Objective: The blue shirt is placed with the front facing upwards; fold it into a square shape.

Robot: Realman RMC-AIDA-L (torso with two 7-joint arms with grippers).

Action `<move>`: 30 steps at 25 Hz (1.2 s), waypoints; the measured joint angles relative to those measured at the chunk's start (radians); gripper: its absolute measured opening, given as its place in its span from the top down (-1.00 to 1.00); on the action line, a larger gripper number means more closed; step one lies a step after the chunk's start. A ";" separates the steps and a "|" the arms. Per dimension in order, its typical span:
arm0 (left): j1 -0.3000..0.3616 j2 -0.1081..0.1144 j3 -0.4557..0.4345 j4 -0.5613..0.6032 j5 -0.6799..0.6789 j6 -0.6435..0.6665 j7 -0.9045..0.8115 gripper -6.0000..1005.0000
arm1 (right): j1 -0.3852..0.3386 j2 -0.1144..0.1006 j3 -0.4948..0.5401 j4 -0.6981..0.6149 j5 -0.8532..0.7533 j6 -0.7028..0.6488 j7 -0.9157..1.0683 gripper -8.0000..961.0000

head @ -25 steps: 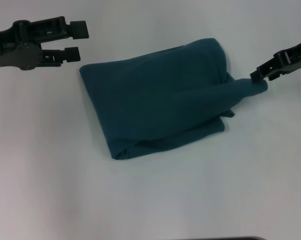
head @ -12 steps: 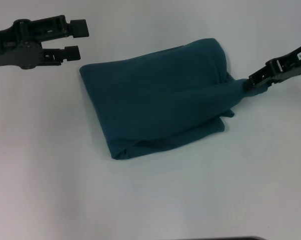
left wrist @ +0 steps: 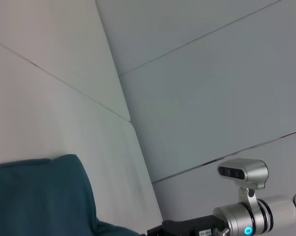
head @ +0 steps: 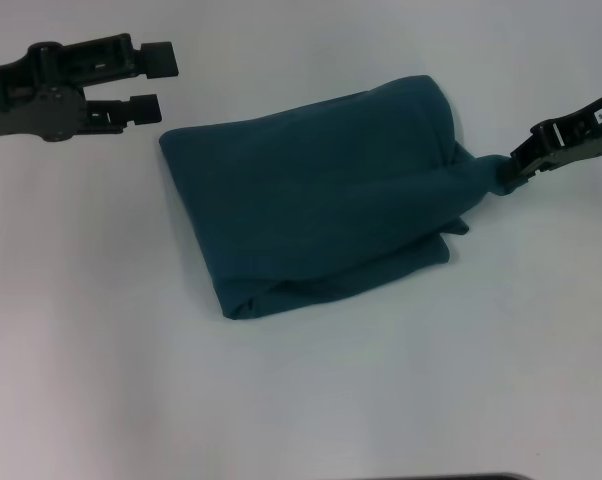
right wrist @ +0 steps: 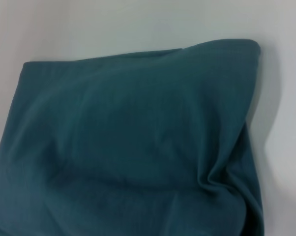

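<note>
The blue shirt (head: 321, 210) lies folded into a rough rectangle in the middle of the white table (head: 311, 400), plain side up. In the head view its right corner is drawn out into a point. My right gripper (head: 516, 165) is closing on that point, just off the shirt's right edge. My left gripper (head: 151, 80) hovers open beside the shirt's far left corner, holding nothing. The right wrist view is filled by the shirt (right wrist: 138, 137), creased near the drawn-out corner. In the left wrist view, a part of the shirt (left wrist: 40, 196) shows, with the right arm (left wrist: 246, 226) beyond.
A dark strip (head: 441, 477) runs along the table's near edge. Pale wall panels (left wrist: 197, 88) stand behind the table.
My right gripper has dropped slightly and shifted right, still on the shirt's corner, and the drawn-out tip of fabric now looks shorter and more bunched. The left gripper has not moved.
</note>
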State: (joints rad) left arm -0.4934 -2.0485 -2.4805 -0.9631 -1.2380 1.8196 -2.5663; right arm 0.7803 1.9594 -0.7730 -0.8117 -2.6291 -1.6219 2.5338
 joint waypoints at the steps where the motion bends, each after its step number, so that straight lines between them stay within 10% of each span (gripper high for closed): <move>1: 0.000 0.001 0.000 0.006 0.000 0.000 0.002 -0.89 | 0.000 0.000 0.000 0.000 0.000 -0.001 0.000 0.12; 6: -0.001 0.006 0.000 0.022 0.000 -0.005 0.010 -0.89 | 0.001 0.001 0.002 -0.005 0.003 -0.033 -0.005 0.75; 12: -0.002 0.008 0.000 0.023 0.001 -0.006 0.012 -0.89 | 0.000 -0.013 0.017 -0.063 0.075 -0.152 -0.008 0.92; 30: -0.018 0.009 -0.003 0.024 0.086 -0.029 0.003 -0.89 | -0.026 -0.005 0.006 -0.005 0.012 -0.212 -0.048 0.90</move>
State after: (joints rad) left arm -0.5111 -2.0396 -2.4834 -0.9388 -1.1524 1.7907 -2.5633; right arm 0.7541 1.9548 -0.7672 -0.8167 -2.6167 -1.8339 2.4854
